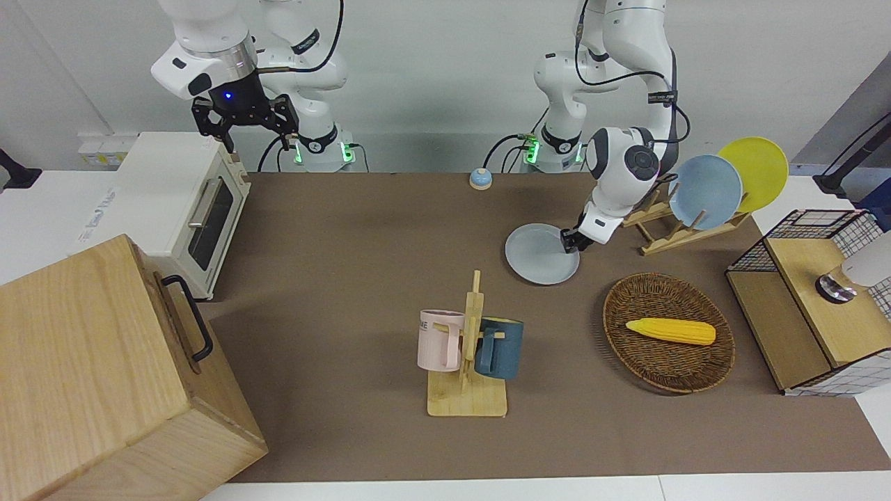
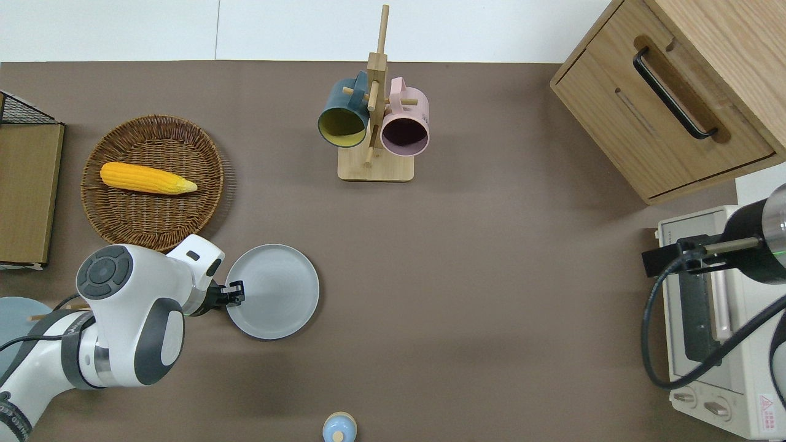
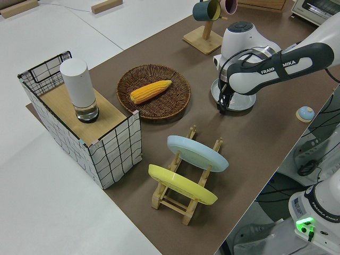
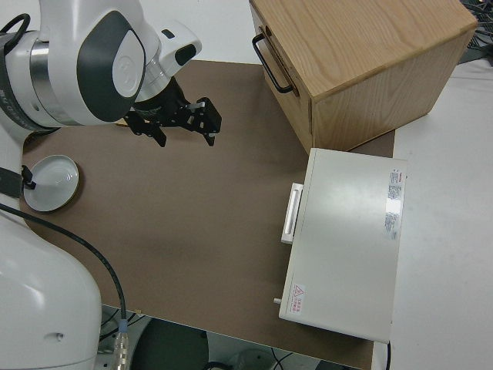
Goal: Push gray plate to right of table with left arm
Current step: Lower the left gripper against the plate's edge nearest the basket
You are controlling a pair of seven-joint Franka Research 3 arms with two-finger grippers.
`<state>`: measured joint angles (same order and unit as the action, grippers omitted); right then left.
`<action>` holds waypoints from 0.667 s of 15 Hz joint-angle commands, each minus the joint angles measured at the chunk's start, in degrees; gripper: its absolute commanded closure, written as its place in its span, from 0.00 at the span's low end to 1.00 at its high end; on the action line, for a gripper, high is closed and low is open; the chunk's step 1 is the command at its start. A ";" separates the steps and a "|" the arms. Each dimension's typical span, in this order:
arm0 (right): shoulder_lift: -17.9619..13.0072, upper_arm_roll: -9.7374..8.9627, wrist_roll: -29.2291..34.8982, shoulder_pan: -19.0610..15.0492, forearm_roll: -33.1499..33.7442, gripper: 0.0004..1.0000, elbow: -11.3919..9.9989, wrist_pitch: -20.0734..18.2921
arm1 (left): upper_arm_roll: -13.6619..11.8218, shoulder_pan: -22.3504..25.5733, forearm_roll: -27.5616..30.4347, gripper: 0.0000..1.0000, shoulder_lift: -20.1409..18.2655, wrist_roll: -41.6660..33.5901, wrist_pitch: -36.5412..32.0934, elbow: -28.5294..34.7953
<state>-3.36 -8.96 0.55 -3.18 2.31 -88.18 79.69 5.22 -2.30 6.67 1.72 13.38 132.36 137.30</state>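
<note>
Left gripper (image 2: 236, 293) low at gray plate (image 2: 273, 299) rim, plate's 9 o'clock overhead — finger state unclear. Plate flat on table (image 2: 466, 258), near wicker basket (image 2: 153, 181). Right arm parked.

Front cam faces robots across the table (image 1: 362, 229); overhead looks straight down. Both share the mug rack (image 1: 468, 362), seen small in left side cam.

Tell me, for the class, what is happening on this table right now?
The left arm's gripper is low at the rim of the gray plate, on the side toward the left arm's end of the table, placed to push it. The plate lies flat on the brown mat, nearer the robots than the wicker basket. The right arm is parked.
</note>
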 commanded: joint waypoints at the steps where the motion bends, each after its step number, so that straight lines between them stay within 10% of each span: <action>1: -0.59 0.00 -0.46 -0.07 -0.12 0.00 -0.24 -0.24 | -0.48 -0.78 0.62 1.00 0.13 -0.63 1.50 1.22; 10: -0.59 0.00 -0.46 -0.07 -0.12 0.00 -0.24 -0.24 | -0.39 -5.96 5.10 1.00 0.48 1.39 1.67 0.51</action>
<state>-3.36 -8.96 0.54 -3.18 2.31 -88.18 79.69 5.18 -5.46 9.87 0.92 13.56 132.72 137.28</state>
